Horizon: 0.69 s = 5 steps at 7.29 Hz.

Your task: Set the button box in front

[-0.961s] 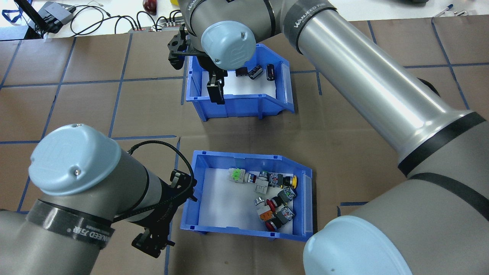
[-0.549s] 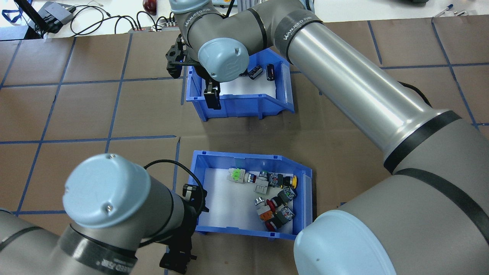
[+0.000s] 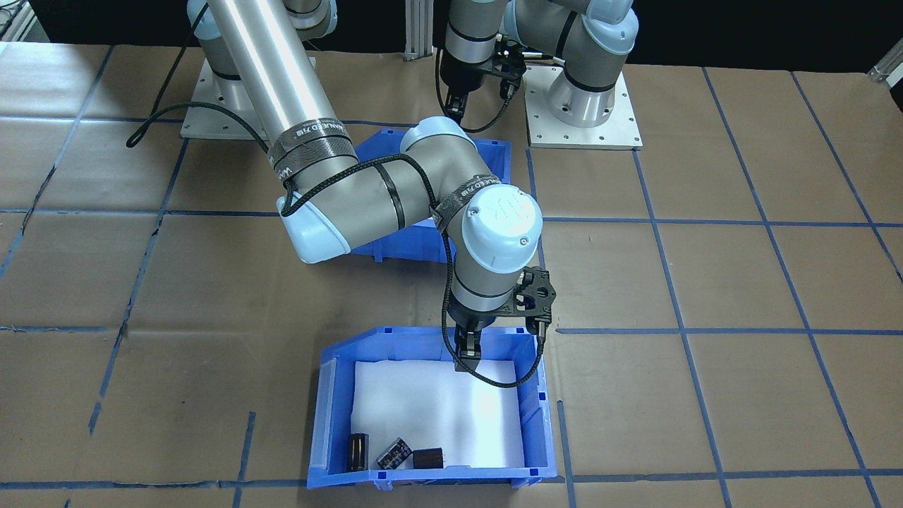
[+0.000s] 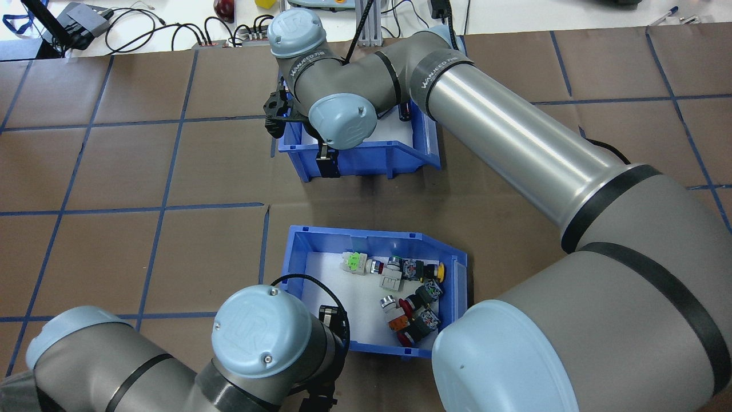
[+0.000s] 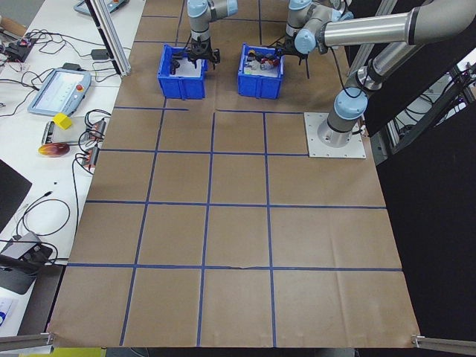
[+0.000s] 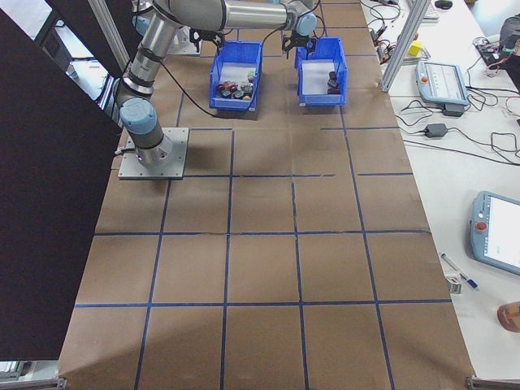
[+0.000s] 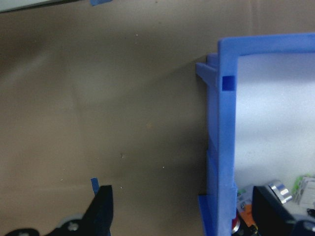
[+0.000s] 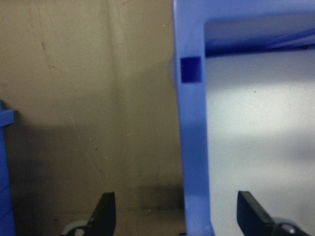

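The button box (image 4: 297,257) is a blue bin with a white liner and colourful push-buttons (image 4: 409,297); it stands on the robot's side of the table. My left gripper (image 7: 189,216) is open, one finger (image 7: 101,211) outside the box's blue wall (image 7: 221,147) and the other finger (image 7: 273,211) inside. In the overhead view its fingertips are hidden under the wrist. My right gripper (image 8: 177,216) is open astride the wall (image 8: 192,147) of the second blue bin (image 4: 426,140). In the front-facing view the button box (image 3: 494,156) is mostly hidden behind the right arm.
The second bin (image 3: 324,395) holds three dark parts (image 3: 395,451) on white foam and stands farther from the robot. Brown paper with blue tape lines (image 4: 171,171) covers the table. Cables and devices (image 4: 86,23) lie past the far edge.
The left arm has swung right, bringing its gripper to the button box's near-left wall. The right gripper has moved down, onto the near wall of the other bin.
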Each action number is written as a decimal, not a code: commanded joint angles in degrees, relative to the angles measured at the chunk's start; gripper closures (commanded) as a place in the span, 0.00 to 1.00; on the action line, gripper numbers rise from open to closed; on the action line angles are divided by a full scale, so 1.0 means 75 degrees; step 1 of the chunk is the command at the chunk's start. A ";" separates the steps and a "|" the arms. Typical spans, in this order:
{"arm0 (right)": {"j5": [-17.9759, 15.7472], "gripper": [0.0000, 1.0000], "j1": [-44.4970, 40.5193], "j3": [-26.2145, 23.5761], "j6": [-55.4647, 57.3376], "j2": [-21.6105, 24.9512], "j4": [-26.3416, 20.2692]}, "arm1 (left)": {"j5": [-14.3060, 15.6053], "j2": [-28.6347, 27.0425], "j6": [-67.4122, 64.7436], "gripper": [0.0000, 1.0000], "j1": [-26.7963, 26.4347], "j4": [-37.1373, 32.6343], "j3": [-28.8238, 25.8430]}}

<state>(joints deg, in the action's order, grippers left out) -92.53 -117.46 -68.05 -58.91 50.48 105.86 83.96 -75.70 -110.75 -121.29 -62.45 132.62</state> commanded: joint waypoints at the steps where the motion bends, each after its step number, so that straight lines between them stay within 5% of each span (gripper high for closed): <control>1: -0.0212 0.74 0.0005 -0.0032 -0.0032 0.0020 0.0006 | 0.0566 -0.0672 -0.0046 0.04 -0.0152 0.0577 0.0059; 2: -0.0527 0.91 -0.0019 0.0003 0.0015 0.0043 0.0006 | 0.0583 -0.0966 -0.0278 0.18 -0.0164 0.1009 0.0059; 3: -0.0542 0.95 0.0028 0.0096 0.0015 0.0090 0.0053 | 0.0572 -0.1050 -0.0489 0.47 -0.0176 0.1234 0.0059; 5: -0.0635 0.95 0.0215 0.0272 -0.0067 0.0311 0.0135 | 0.0525 -0.1121 -0.0515 0.88 -0.0188 0.1596 0.0199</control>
<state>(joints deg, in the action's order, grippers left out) -96.70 -116.70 -66.79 -59.14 51.77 106.66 88.04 -83.62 -114.24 -122.64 -52.78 133.46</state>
